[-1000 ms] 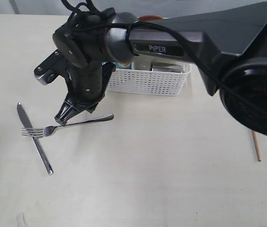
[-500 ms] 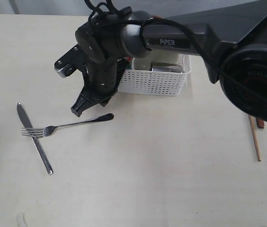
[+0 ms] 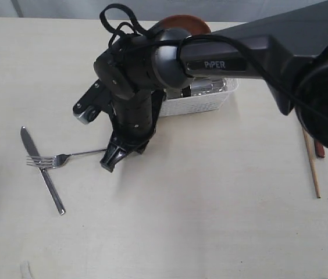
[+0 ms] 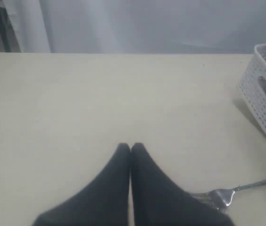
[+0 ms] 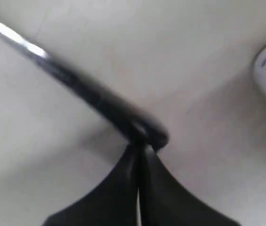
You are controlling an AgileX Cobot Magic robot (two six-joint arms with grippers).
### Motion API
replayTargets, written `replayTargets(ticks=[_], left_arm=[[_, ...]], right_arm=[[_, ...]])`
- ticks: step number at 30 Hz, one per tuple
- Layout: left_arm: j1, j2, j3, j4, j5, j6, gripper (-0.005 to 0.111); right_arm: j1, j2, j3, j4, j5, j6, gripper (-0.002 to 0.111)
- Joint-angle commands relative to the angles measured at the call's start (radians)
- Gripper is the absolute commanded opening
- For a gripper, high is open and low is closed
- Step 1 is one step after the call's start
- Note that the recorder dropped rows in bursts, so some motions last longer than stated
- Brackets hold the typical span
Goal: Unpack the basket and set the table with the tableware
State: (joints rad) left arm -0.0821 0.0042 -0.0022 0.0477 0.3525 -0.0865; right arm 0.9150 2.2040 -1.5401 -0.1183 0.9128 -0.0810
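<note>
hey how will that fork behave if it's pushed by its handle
The fork looks like thin polished steel: probably stiff, light, slippery on the smooth table. Its tines lie across the knife, so a push would likely pivot it or drag the knife.

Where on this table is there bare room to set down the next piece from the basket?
Widest free patch: the table between the knife and the chopsticks, on the camera's side of the basket. Also bare: the stretch beyond the knife, left of the arm. Crowded: where the fork crosses the knife, with the right gripper at its handle.
</note>
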Motion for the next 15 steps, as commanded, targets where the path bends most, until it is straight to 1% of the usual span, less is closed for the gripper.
replayTargets(ticks=[1, 6, 15], left_arm=[[0.003, -0.004, 0.002, 0.008, -0.010, 0.004, 0.000], [0.003, -0.004, 0.002, 0.008, -0.010, 0.004, 0.000], [0.003, -0.004, 0.002, 0.008, -0.010, 0.004, 0.000]], right_arm=[[0.054, 0.001, 0.043, 0.097, 0.049, 0.004, -0.001], [0.088, -0.021, 0.040, 0.099, 0.054, -0.017, -0.001], [0.058, -0.089, 0.017, 0.085, 0.064, -0.043, -0.001]])
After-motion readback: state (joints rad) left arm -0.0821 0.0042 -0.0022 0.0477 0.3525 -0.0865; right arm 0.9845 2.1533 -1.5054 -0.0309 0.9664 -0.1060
